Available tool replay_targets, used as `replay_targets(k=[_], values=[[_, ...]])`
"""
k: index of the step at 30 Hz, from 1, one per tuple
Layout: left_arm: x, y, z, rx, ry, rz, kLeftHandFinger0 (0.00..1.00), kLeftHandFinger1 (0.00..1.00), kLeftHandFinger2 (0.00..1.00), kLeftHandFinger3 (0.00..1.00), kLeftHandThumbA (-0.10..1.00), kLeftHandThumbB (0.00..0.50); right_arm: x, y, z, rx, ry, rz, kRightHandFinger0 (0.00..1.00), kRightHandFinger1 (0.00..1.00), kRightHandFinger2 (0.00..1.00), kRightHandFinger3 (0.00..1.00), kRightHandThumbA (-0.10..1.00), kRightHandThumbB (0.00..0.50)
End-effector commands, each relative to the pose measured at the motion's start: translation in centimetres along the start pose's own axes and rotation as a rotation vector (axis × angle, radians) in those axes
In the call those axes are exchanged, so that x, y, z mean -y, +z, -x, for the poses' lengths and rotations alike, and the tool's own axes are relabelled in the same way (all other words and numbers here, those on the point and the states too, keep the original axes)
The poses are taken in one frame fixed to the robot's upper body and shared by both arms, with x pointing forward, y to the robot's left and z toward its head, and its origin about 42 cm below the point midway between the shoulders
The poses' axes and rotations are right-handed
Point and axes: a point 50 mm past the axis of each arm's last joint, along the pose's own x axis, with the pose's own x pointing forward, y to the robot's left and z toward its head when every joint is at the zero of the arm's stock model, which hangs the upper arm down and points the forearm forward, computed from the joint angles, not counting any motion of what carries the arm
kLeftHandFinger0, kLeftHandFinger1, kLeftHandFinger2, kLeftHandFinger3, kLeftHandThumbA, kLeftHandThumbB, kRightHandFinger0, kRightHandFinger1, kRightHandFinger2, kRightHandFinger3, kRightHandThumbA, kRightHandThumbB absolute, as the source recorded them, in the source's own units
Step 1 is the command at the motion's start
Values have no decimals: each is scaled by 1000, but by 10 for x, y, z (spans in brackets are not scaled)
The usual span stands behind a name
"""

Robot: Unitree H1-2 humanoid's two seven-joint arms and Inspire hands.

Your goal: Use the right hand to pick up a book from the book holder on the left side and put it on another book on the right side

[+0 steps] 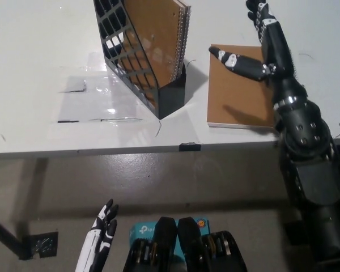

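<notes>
Brown and spiral-bound, the book [158, 34] stands in the black holder [133, 62] at eleven o'clock on the bench [39, 122]. The right robot hand [255, 45], spread and empty, hovers over the flat book [238, 96] at two o'clock; it should reach toward ten o'clock and pinch the upright book's spiral-bound edge. The left robot hand [99, 241] rests at seven o'clock.

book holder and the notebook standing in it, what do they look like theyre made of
Book holder: likely moulded plastic, glossy black, judging by its open grid wall and highlights. Notebook: matte brown cover, probably kraft card, with a silvery spiral binding, seemingly metal wire, down its edge.
</notes>
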Motion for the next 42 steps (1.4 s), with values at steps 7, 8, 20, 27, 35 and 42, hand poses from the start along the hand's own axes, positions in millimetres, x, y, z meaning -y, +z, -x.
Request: replay_targets(k=[7,8,20,27,35,42], values=[[-1,8,-1,59,-4,-24,1000,1000,1000,1000,951,207,-23,31,-51,-61,26,-305,1000,1000,1000,1000,875,238],[-1,9,-1,60,-5,-31,1000,1000,1000,1000,952,207,-27,33,-54,-62,34,-309,1000,1000,1000,1000,878,254],[1,11,-2,65,-24,-49,1000,1000,1000,1000,968,194,-64,48,-61,-79,142,-239,983,1000,1000,1000,934,280],[-1,10,-2,70,-33,-59,1000,1000,1000,1000,979,200,-78,45,-59,-95,165,-201,1000,1000,1000,1000,978,273],[-2,9,-1,73,-36,-55,1000,1000,1000,1000,979,225,-73,29,-69,-155,143,-223,1000,1000,1000,1000,979,259],[-1,10,-1,78,-38,-56,1000,1000,1000,1000,974,217,-72,28,-81,-177,135,-211,985,1000,1000,1000,994,295]])
